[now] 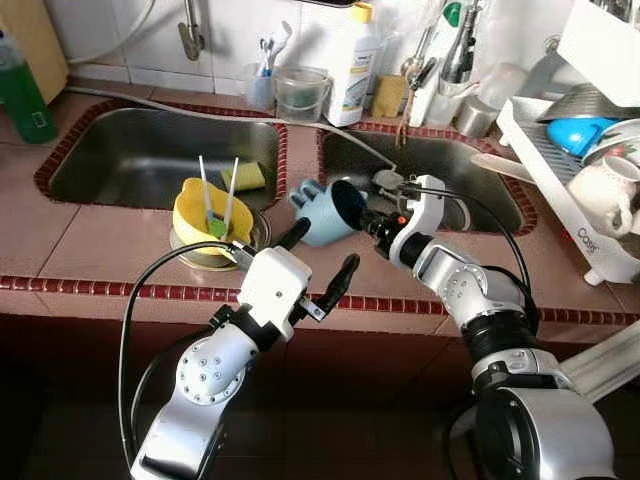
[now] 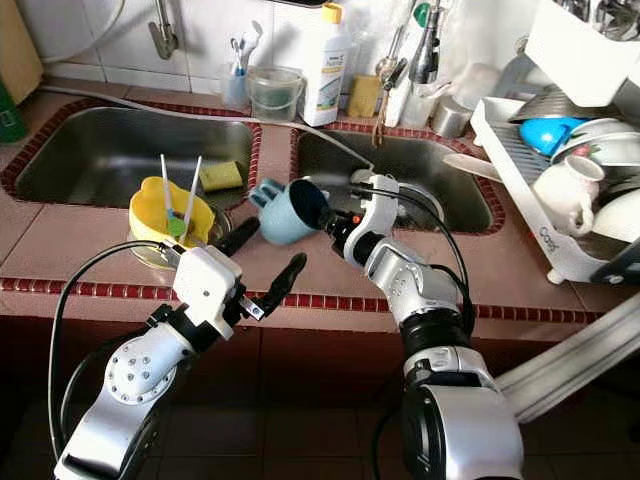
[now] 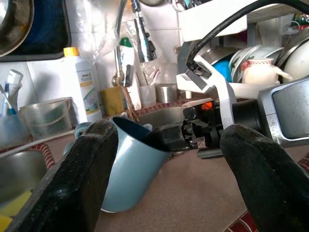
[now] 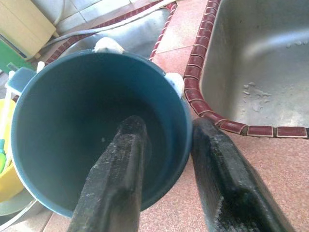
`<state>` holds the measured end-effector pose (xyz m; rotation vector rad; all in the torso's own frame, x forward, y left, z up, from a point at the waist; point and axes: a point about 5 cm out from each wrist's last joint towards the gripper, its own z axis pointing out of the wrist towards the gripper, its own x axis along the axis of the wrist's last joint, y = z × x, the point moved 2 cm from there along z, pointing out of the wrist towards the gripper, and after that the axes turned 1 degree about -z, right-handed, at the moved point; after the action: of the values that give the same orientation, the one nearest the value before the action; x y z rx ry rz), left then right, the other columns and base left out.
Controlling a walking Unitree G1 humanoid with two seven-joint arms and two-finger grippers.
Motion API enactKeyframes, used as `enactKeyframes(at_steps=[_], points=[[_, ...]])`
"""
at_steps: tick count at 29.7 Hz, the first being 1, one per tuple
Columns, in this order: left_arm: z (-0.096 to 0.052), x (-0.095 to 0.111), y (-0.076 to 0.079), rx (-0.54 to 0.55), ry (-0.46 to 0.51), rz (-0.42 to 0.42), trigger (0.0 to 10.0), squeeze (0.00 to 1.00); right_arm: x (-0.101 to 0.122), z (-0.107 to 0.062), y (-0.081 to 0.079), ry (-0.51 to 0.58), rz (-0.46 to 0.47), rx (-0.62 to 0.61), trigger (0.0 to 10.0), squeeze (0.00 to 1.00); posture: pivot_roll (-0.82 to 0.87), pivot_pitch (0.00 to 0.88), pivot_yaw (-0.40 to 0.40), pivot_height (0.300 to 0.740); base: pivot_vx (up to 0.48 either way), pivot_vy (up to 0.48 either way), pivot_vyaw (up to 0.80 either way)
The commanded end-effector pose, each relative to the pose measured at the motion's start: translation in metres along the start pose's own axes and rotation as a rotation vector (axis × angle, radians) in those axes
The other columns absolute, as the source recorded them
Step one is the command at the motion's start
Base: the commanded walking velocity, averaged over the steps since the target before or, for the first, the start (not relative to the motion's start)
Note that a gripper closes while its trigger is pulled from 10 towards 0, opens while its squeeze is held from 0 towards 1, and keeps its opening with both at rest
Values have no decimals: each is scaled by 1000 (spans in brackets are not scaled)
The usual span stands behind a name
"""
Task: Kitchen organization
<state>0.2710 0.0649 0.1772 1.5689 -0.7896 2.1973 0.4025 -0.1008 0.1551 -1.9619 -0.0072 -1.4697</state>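
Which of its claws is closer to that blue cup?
The right. The right gripper pinches the blue cup's rim, one finger inside and one outside. The left gripper hangs open just in front of the cup, not touching it.

We see a light blue cup (image 1: 322, 212) with a dark inside, tipped on its side on the counter (image 1: 110, 240) strip between the two sinks, mouth toward the right, its rim pinched by the right gripper (image 4: 166, 159), one finger inside.

Two sinks (image 1: 150, 155), one blue cup (image 1: 325, 210), one yellow bowl (image 1: 200, 210)
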Motion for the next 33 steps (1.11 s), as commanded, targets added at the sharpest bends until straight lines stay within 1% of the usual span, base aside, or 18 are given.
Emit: enactKeyframes(at_steps=[1,25,28,30,33], points=[[3,7,4,-20,23,7,10000,0,1,-4,7,16,13,-21,0,0,-130,88,-124,740,0,0,0],[3,7,-1,-13,23,17,10000,0,4,-2,3,36,15,-9,0,0,-122,85,-122,740,0,0,0],[3,8,-2,-9,27,15,10000,0,7,-3,3,56,8,-11,0,0,-121,85,-122,740,0,0,0],[3,8,-3,-7,26,14,10000,0,10,-3,3,73,-15,-17,0,0,-120,87,-123,740,0,0,0],[3,7,-6,13,26,-2,10000,0,18,-6,0,127,-38,-9,0,0,-117,85,-121,740,0,0,0]])
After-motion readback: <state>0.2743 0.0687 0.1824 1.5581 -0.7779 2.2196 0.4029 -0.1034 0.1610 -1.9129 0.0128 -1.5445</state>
